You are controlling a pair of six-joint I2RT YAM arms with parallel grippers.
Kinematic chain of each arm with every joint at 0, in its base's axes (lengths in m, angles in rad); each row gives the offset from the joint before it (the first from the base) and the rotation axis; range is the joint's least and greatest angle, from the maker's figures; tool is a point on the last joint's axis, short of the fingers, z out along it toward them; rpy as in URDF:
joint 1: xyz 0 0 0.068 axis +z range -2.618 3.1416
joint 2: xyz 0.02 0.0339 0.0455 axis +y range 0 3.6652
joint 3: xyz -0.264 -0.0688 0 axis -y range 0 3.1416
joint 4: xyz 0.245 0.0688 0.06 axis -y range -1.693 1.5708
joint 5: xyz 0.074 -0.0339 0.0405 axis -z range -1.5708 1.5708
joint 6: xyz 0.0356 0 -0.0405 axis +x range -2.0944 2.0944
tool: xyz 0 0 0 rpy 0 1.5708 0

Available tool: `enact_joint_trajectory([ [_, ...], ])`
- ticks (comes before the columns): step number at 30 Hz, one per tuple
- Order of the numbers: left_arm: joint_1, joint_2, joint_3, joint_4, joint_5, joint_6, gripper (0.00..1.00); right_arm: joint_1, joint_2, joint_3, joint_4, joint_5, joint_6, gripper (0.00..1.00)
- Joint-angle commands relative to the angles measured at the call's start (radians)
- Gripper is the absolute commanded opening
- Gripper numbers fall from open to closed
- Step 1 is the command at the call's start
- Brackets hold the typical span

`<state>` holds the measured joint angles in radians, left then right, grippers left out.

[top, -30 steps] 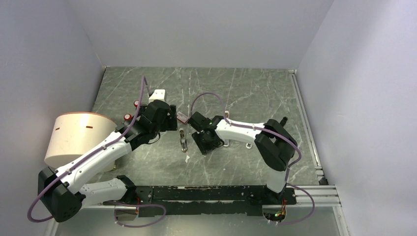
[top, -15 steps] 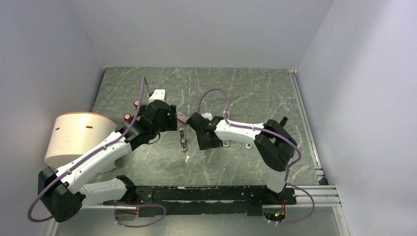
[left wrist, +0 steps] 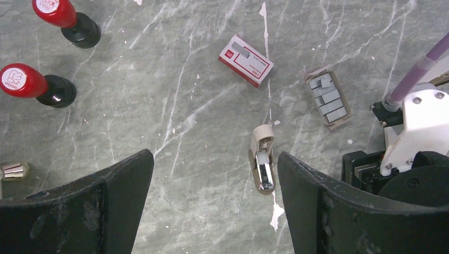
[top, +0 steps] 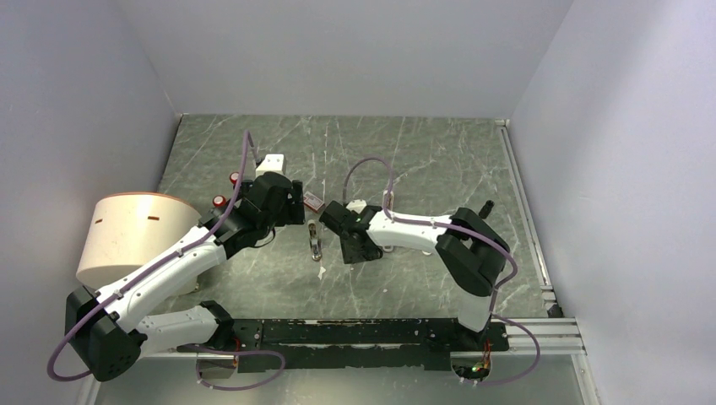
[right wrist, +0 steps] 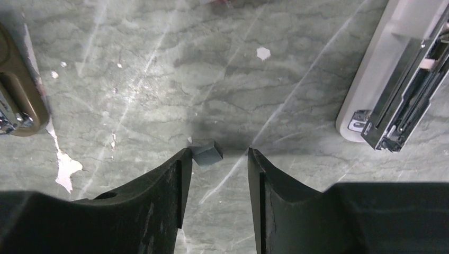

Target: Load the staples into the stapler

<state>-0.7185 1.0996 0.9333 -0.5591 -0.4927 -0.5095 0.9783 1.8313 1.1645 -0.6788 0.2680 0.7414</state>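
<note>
The beige stapler lies open on the marble table, its grey metal inside facing up; it also shows in the top view and at the left edge of the right wrist view. The staples, a flat grey ribbed block, lie right of the red-and-white box. A small grey staple piece lies on the table, touching my right gripper's left fingertip. My right gripper is open, low over the table beside the stapler. My left gripper is open wide and empty above the stapler.
The long white stapler lies open right of my right gripper. Two red-topped stamps stand at the left. A large cream cylinder stands at the table's left edge.
My right gripper has turned a little, almost in place. The left arm has not moved.
</note>
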Motion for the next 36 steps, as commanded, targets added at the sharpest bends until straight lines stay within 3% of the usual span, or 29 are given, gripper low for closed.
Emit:
enact_joint_trajectory([
  [1,0.004,-0.008,-0.005,0.03,0.006,-0.003,0.91,0.005,-0.005,-0.053,-0.051,0.014,0.033,0.47],
  [9,0.005,-0.007,-0.007,0.031,0.006,-0.002,0.91,0.005,-0.037,-0.069,-0.073,0.063,0.064,0.46],
  [13,0.005,-0.003,-0.005,0.032,0.008,-0.003,0.91,0.003,-0.056,-0.074,-0.023,0.027,0.028,0.32],
  [17,0.004,0.0,-0.005,0.033,0.009,-0.002,0.91,0.003,-0.061,-0.07,0.039,-0.053,-0.023,0.37],
  [22,0.005,-0.001,-0.007,0.031,0.005,-0.003,0.91,-0.003,-0.031,-0.032,0.017,-0.011,-0.03,0.45],
  [36,0.004,0.009,0.0,0.031,0.003,0.001,0.91,-0.031,0.012,-0.003,0.038,0.023,-0.165,0.38],
])
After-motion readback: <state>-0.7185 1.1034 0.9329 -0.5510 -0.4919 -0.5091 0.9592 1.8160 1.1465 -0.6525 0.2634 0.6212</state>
